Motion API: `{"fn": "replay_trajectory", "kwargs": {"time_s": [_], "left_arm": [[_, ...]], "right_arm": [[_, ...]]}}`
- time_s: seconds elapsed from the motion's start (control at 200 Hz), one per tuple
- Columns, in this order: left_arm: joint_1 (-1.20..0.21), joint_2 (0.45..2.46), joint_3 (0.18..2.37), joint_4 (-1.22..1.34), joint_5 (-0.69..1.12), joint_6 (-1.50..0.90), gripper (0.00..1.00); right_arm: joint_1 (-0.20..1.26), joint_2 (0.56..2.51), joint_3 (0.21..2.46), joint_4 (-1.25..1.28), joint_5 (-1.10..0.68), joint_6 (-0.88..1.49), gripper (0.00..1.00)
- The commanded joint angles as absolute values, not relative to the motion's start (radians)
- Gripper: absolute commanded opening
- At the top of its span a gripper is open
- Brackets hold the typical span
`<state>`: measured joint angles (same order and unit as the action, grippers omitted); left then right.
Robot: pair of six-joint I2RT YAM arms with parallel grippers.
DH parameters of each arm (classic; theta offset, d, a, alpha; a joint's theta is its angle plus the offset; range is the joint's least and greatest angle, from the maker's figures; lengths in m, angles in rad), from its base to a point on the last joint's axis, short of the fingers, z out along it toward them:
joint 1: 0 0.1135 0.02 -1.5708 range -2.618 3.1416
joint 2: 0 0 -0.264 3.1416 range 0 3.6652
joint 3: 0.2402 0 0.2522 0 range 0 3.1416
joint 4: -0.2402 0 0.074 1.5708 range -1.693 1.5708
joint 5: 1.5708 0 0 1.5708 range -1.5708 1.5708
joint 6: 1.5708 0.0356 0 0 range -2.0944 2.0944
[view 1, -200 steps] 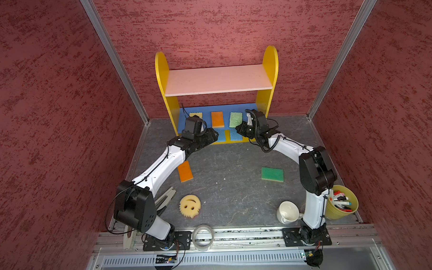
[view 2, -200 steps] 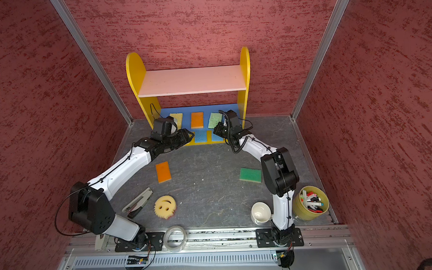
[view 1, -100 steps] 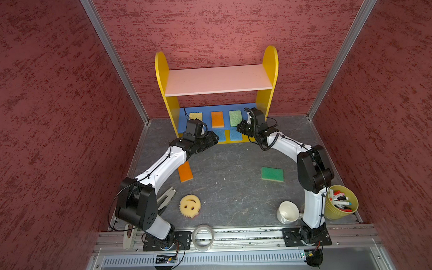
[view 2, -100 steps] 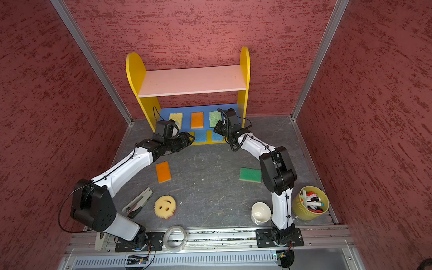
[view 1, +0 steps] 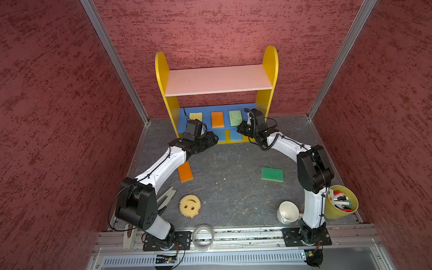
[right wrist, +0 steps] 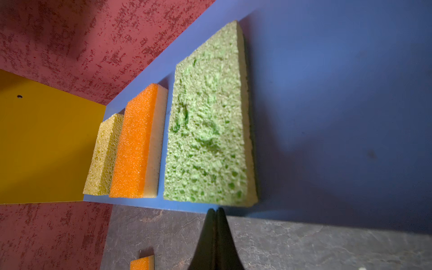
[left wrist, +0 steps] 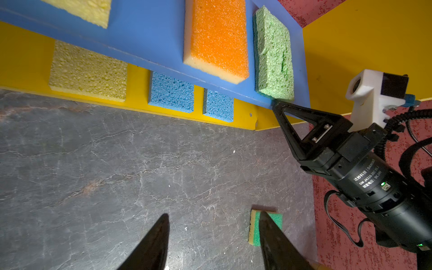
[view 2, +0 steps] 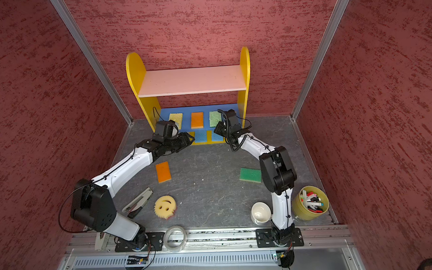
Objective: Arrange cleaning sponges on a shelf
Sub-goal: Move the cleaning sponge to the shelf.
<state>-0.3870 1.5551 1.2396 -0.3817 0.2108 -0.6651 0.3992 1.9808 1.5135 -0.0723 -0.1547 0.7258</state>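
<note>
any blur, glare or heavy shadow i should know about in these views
Right wrist view: the green sponge is fairly sharp, the blue board beside it soft and shadowed, the shut right fingers a black silhouette. Left wrist view: crisp, the left fingers dark at the edge. Both top views: even light, no glare, only soft shadows.

We are seeing three sponges (view 1: pixel 217 119) lying on the shelf's (view 1: pixel 218 80) middle board, three on its base, three before it.
</note>
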Motion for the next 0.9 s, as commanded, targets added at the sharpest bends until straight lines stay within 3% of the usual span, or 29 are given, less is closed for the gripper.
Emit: {"fn": "replay_trajectory", "kwargs": {"time_s": [0.0, 0.175, 0.301, 0.456, 0.686, 0.897], "left_arm": [[-0.377, 1.508, 1.236, -0.392, 0.205, -0.655, 0.61], [-0.371, 1.405, 1.208, -0.476, 0.143, -0.618, 0.74], [-0.386, 1.344, 1.177, -0.562, 0.114, -0.588, 0.7], [-0.537, 1.343, 1.151, -0.604, 0.068, -0.573, 0.69], [-0.805, 1.493, 1.124, -0.467, 0.046, -0.644, 0.77], [-1.005, 1.797, 1.308, -0.449, 0.022, -0.654, 0.81]], "right_arm": [[0.401, 1.882, 1.466, -0.083, -0.174, 0.709, 0.0], [0.429, 1.706, 1.316, -0.191, -0.133, 0.621, 0.02], [0.456, 1.56, 1.193, -0.342, -0.056, 0.563, 0.12], [0.467, 1.394, 1.046, -0.573, 0.05, 0.538, 0.24], [0.442, 1.185, 0.829, -0.624, 0.126, 0.625, 0.44], [0.378, 1.041, 0.772, -0.665, 0.181, 0.67, 0.6]]}}
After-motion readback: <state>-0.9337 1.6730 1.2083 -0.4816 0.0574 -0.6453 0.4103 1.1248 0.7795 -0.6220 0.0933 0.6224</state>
